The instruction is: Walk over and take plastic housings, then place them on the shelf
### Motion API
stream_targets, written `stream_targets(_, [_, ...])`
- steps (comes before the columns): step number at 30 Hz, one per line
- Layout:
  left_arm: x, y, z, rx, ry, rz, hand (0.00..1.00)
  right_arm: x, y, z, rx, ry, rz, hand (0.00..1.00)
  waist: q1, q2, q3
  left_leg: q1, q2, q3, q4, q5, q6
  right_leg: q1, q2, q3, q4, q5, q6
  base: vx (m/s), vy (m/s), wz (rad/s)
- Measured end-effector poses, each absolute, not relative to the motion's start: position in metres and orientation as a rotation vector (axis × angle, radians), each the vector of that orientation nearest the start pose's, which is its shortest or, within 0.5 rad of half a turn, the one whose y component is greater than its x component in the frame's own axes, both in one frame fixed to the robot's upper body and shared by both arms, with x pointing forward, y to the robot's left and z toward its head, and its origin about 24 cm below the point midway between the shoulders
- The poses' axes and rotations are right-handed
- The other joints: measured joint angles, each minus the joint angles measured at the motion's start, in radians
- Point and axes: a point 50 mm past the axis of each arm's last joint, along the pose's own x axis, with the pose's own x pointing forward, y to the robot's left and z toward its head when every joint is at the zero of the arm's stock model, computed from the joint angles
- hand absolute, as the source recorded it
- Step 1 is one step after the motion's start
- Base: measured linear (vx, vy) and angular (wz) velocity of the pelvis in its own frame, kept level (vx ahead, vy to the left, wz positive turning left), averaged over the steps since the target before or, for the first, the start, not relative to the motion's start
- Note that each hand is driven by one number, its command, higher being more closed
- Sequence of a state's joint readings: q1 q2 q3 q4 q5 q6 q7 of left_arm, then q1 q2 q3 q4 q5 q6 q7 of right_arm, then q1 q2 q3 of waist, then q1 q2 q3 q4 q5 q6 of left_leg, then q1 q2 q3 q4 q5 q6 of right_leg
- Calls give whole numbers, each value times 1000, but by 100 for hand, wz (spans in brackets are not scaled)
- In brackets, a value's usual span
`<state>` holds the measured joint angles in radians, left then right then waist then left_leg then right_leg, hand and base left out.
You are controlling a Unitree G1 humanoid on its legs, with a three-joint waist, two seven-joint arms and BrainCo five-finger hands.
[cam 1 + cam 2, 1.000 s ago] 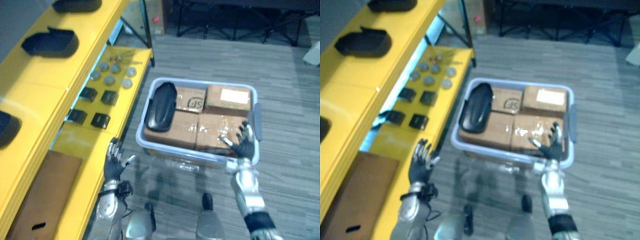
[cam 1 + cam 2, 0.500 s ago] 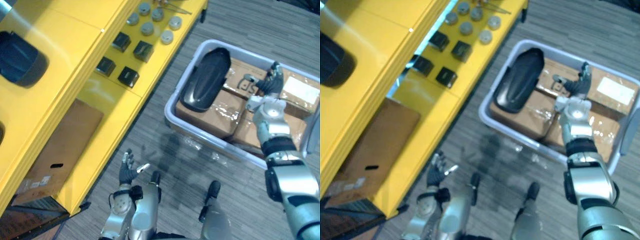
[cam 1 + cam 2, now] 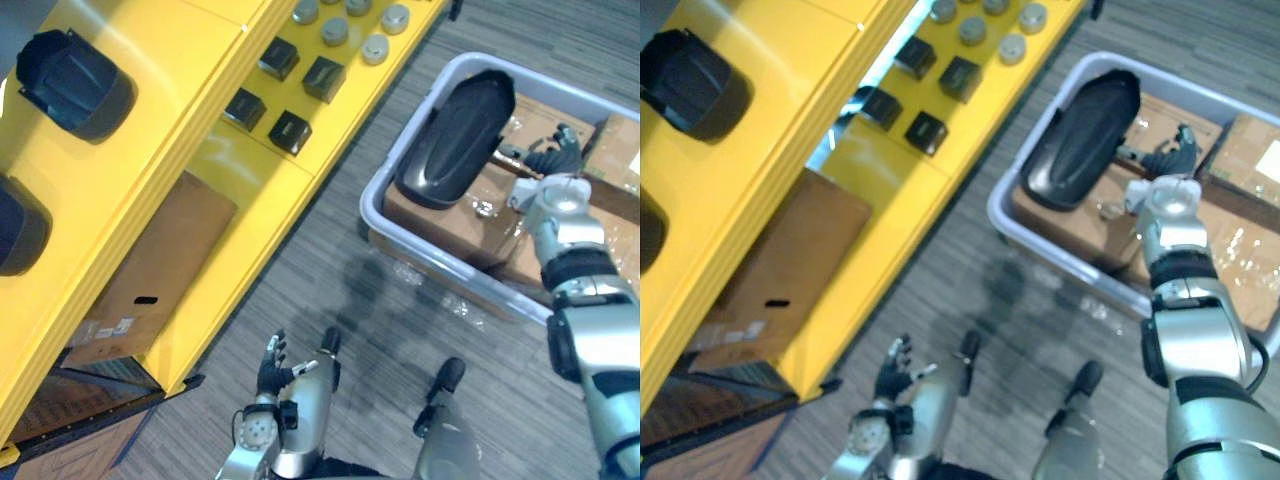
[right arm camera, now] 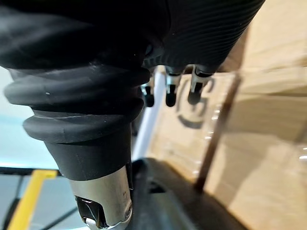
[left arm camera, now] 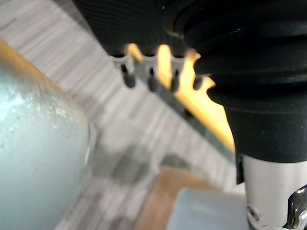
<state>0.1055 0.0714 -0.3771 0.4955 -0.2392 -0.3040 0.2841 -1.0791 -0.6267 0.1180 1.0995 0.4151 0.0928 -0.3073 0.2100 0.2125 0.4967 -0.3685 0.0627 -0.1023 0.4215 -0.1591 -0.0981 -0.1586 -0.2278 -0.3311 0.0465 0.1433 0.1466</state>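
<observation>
We took the grey bin (image 3: 440,275) as our landmark. Inside it, brown cardboard boxes (image 3: 432,215) filled the bottom. One black plastic housing (image 3: 455,140) lay on top of them, along the bin's wall nearest the shelf. The right hand (image 3: 548,160) hung inside the bin, above the boxes and just beside the housing's edge. Its fingers (image 4: 170,98) were loosely spread and held nothing; whether the thumb touched the housing we could not tell.

To the left of the bin stood the yellow shelf (image 3: 180,90). Its lower level, the one nearer the bin, carried small black blocks (image 3: 300,75), round grey discs (image 3: 375,48) and a flat sheet of cardboard (image 3: 150,270). On the higher level, farther from the bin, sat two more dark housings (image 3: 75,85), close to each other.

The left hand (image 3: 272,368) was well away from the bin, low over the striped grey floor (image 3: 330,260) on the robot's side of it, with fingers (image 5: 152,81) straight and empty.
</observation>
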Motion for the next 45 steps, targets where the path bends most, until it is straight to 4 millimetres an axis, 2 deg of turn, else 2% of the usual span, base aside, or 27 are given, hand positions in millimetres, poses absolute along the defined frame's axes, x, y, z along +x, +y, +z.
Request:
stream_targets(7, [186, 101, -68, -118, 348, -3, 0, 387, -321, 202, -222, 71, -596, 0, 18, 14, -9, -18, -6, 0, -11, 19, -3, -33, -12, -2, 22, -2, -3, -8, 3, 1])
stream_targets(11, [184, 91, -72, -126, 378, -49, 0, 382, -333, 212, -266, 47, -619, 0, 32, 53, -37, -42, -18, -18, -12, 27, 0, -61, -27, -26, 61, -25, -3, -15, 13, 14])
stream_targets(13, [184, 88, -72, -124, 379, -60, 0, 381, -335, 215, -301, 42, -620, 0, 46, 60, -43, -53, -19, -20, -16, 33, -1, -78, -29, -26, 67, -25, -3, -5, 3, 3])
stream_targets(17, [185, 87, -71, -131, 375, -61, 0, 379, -338, 214, -319, 62, -690, 0, 57, 60, -43, -53, -22, -23, -26, 38, -3, -80, -32, -29, 69, -26, -4, 10, 1, 2])
stream_targets(24, [184, 87, -71, -132, 369, -58, 0, 371, -347, 219, -321, 62, -879, 0, 56, 60, -43, -53, -21, -31, -26, 38, -3, -80, -33, -45, 85, -39, -10, 2, -2, 2])
stream_targets(31, [182, 81, -69, -137, 349, -92, 0, 367, -350, 249, -291, -56, -1018, 0, 47, 60, -43, -28, -19, -24, -29, 38, -3, -60, -34, -43, 85, -40, -11, 1, 4, -2])
stream_targets(38, [182, 82, -70, -169, 361, -83, 0, 372, -339, 269, -278, -170, -936, 0, 37, 60, -43, -8, -16, -18, -35, 39, -4, -48, -34, -40, 85, -40, -11, -5, 4, -1])
stream_targets(45, [180, 81, -72, -171, 369, -108, 0, 383, -325, 263, -306, -140, -767, 0, 42, 61, -43, 1, -12, -12, -50, 43, -7, -49, -32, -34, 86, -41, -12, 5, 4, -3])
